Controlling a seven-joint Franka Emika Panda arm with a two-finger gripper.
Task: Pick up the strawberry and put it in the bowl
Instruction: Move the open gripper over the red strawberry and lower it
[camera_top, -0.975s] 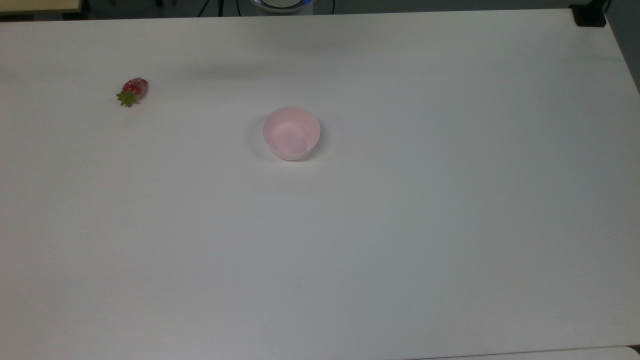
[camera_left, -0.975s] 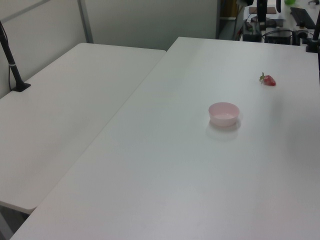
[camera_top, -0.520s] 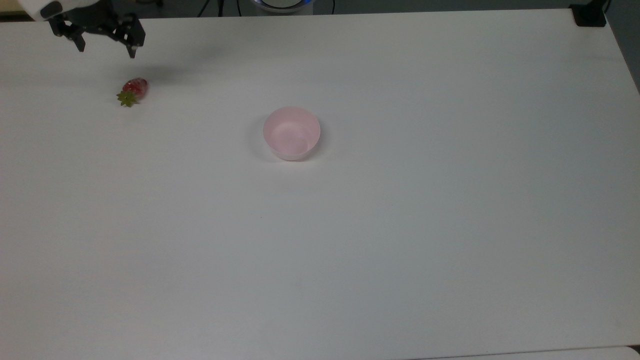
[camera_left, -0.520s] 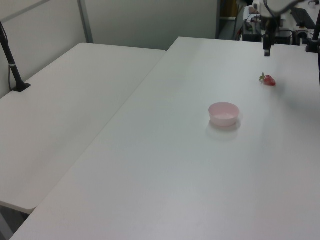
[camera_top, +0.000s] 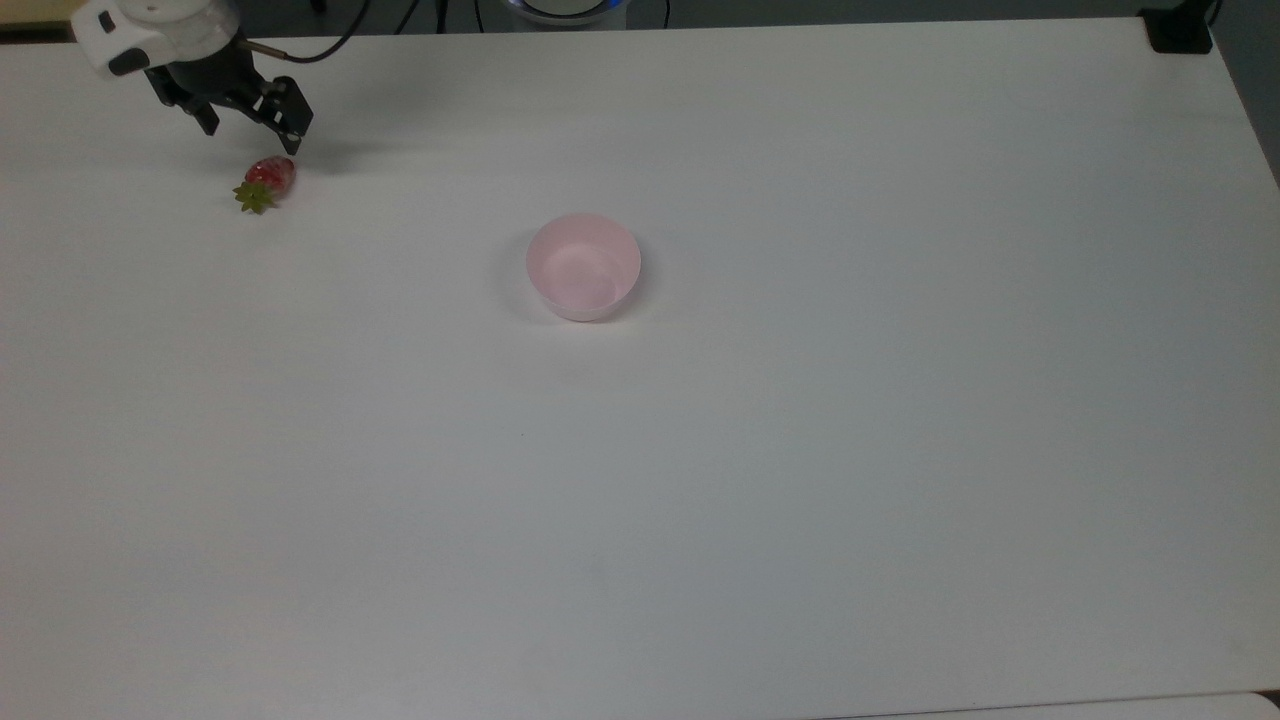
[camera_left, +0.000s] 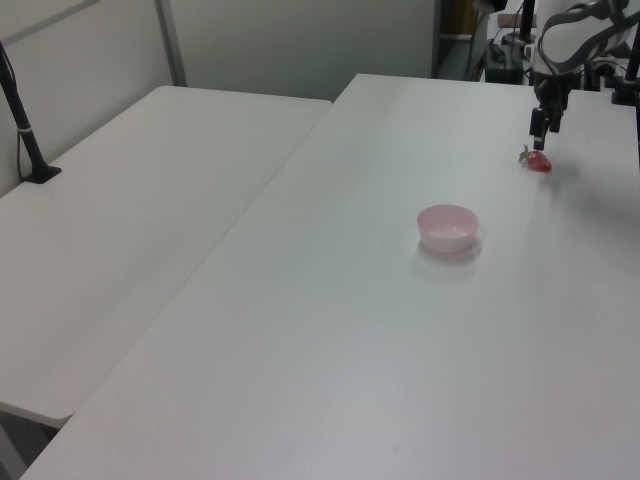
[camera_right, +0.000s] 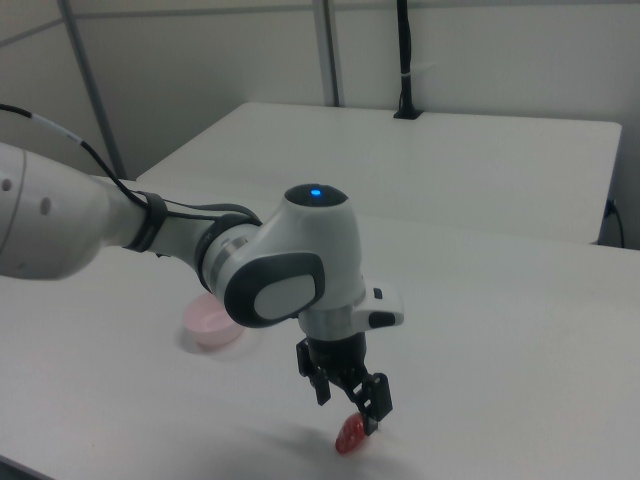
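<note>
White surface (camera_top: 800, 450) with the task objects and the arm's gripper (camera_top: 252, 128). The strawberry (camera_top: 266, 181) lies on its side on the surface, leaf cap pointing toward the top view's lower left, well apart from the bowl (camera_top: 583, 266), which stands upright to the strawberry's right in the top view. The gripper hangs just above the strawberry, its fingers spread apart and grasping nothing; one fingertip (camera_top: 293, 141) sits near the strawberry's red tip. In the right view the gripper (camera_right: 350, 400) points downward over the strawberry (camera_right: 351, 435), with the bowl (camera_right: 212, 321) behind the arm. In the left view the gripper (camera_left: 541, 128) is directly above the strawberry (camera_left: 537, 160), beyond the bowl (camera_left: 448, 227).
</note>
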